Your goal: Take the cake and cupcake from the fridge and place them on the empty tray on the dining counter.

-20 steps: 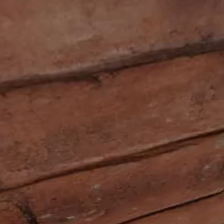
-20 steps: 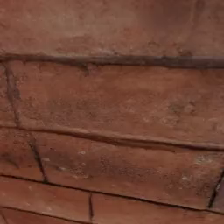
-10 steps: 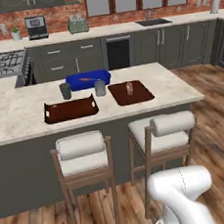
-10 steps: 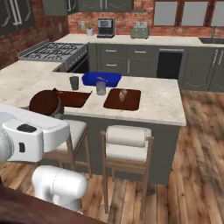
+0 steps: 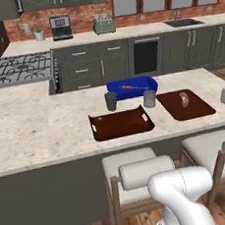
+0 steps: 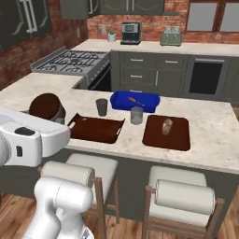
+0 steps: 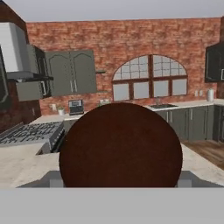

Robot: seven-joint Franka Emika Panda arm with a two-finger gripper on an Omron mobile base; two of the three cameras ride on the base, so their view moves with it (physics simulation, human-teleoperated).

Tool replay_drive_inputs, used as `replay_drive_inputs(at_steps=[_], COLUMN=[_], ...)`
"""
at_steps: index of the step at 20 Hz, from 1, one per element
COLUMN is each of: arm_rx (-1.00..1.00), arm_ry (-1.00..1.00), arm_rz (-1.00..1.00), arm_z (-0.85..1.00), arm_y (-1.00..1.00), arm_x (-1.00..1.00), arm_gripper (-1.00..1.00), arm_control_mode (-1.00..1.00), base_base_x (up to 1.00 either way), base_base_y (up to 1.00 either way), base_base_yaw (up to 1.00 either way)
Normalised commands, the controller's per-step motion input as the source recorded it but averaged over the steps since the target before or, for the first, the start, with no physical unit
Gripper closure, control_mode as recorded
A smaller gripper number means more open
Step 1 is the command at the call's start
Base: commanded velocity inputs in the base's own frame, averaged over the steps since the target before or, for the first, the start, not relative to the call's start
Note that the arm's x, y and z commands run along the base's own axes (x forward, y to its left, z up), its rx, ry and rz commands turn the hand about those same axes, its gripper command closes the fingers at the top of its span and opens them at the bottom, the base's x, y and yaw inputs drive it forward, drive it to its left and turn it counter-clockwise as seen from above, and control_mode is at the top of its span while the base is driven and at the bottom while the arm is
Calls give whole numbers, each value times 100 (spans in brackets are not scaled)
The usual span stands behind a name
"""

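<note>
1. The gripper [image 6: 46, 112] held the cupcake [image 6: 45, 106], its jaws spread wide around the wrapper, in the air in front of the middle of the dining counter [image 6: 205, 154]
2. In the hand view the cupcake [image 7: 120, 146] showed as a round dark brown disc facing the camera (round, so no long axis could be told)
3. The tray [image 5: 120, 123] lay flat on the pale speckled top, long side along the counter edge, handles at its ends
4. Behind it sat a blue tray [image 5: 132, 87] and two grey cups [image 5: 111, 100]
5. Red brick walls and dark cabinets backed the room
</note>
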Motion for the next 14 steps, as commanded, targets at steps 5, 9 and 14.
replay_drive_inputs(at_steps=[5, 9, 14], arm_rx=[3, 9, 2], arm_ry=[3, 24, 22], arm_rz=[11, 40, 27], arm_z=[-9, -68, -93], arm_y=[0, 35, 69], arm_x=[20, 100, 100], arm_gripper=[100, 100, 100], arm_control_mode=[-100, -100, -100], base_base_x=[53, 0, 0], base_base_y=[2, 0, 0], base_base_yaw=[36, 0, 0])
